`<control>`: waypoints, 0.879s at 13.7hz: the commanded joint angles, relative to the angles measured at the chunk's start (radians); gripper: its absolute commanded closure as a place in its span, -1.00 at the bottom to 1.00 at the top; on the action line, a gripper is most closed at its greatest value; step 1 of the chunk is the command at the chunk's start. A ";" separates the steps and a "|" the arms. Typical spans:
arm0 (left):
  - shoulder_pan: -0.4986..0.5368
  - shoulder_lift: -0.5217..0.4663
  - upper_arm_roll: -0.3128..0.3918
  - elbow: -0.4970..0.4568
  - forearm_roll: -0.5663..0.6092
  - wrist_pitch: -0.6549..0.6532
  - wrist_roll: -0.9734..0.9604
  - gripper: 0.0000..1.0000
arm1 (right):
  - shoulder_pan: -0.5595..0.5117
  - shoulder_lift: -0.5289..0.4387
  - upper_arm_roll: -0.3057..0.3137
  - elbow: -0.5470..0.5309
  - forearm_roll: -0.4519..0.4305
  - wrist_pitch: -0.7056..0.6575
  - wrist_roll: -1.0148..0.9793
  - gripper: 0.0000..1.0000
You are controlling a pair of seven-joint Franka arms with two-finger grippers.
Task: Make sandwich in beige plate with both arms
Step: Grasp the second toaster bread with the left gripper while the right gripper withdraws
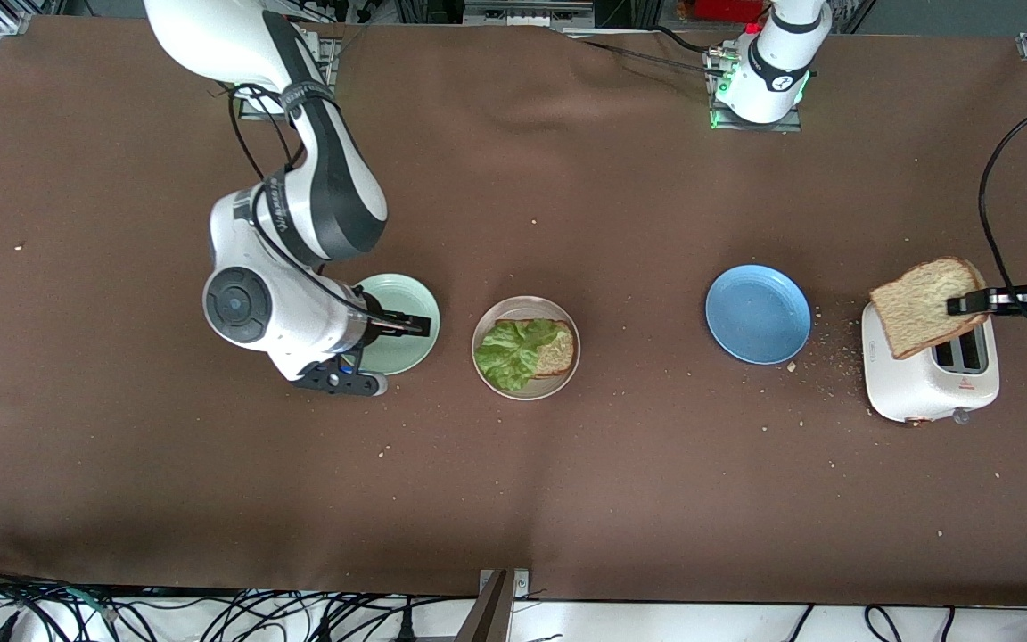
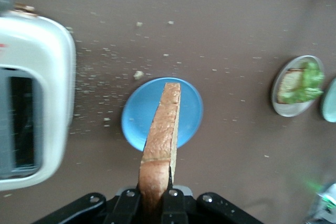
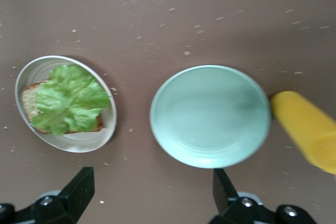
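Gripping the square brown toast slice (image 1: pixel 924 306) over the white toaster (image 1: pixel 930 370), the left pincer (image 1: pixel 968 303) must carry it toward nine o'clock to the round beige plate (image 1: pixel 526 385), where bread and ruffled green lettuce (image 1: pixel 510 353) wait; right pincer (image 1: pixel 402 323) hangs open over the mint plate (image 1: pixel 406 352).

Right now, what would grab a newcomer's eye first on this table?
The slice of toast held up over the white toaster at the left arm's end, pinched in the left end effector. Next, the beige plate mid-table, holding bread under a green lettuce leaf. The right end effector hangs open over the mint green plate.
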 commanded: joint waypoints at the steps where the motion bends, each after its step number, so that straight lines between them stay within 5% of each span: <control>1: -0.034 0.091 -0.016 0.019 -0.192 -0.039 0.013 1.00 | 0.007 -0.070 -0.081 -0.024 -0.058 -0.058 -0.085 -1.00; 4: -0.161 0.118 -0.022 0.017 -0.304 -0.030 0.011 1.00 | 0.005 -0.135 -0.204 -0.024 -0.058 -0.067 -0.316 -1.00; 6: -0.241 0.125 -0.022 0.020 -0.329 0.016 -0.007 1.00 | -0.012 -0.170 -0.229 -0.024 -0.084 -0.098 -0.334 -1.00; 9: -0.383 0.158 -0.020 0.017 -0.326 0.146 -0.096 1.00 | -0.151 -0.274 -0.115 -0.025 -0.146 -0.102 -0.335 -1.00; 12: -0.511 0.183 -0.020 0.016 -0.324 0.270 -0.231 1.00 | -0.291 -0.360 0.074 -0.088 -0.338 -0.158 -0.329 -1.00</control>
